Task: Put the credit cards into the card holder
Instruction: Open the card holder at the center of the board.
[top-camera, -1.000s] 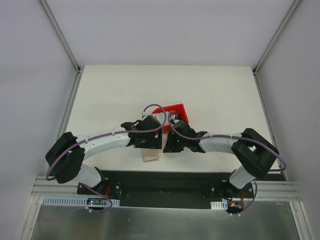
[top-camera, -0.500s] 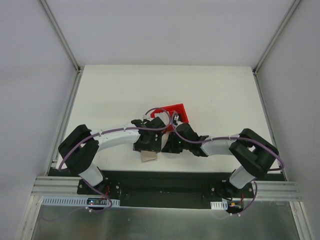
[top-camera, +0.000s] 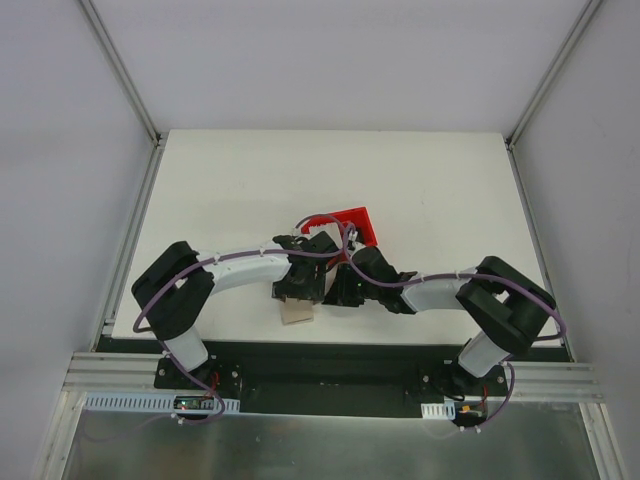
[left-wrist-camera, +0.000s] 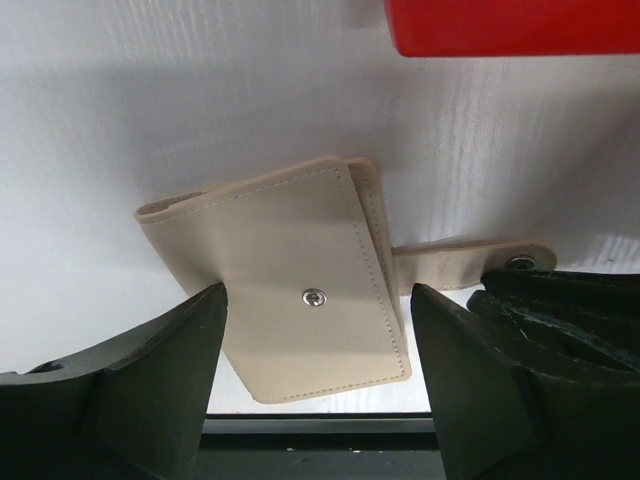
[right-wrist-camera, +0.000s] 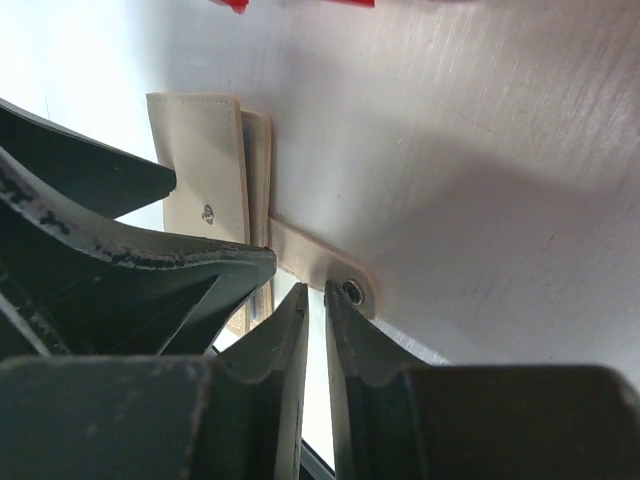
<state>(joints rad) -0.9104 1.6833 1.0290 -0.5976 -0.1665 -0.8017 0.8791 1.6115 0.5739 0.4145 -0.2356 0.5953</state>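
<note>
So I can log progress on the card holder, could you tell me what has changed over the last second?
The left arm's elbow swung inward toward the centre, carrying the left gripper slightly rightward, open astride the card holder. The right gripper edged slightly left, at the holder's snap strap; whether it grips is unclear. The card holder slid slightly left and the red bin stayed put.

Your card holder lies on the bench near the front edge — bin just behind, left hand straddling it, right hand at its strap.
</note>
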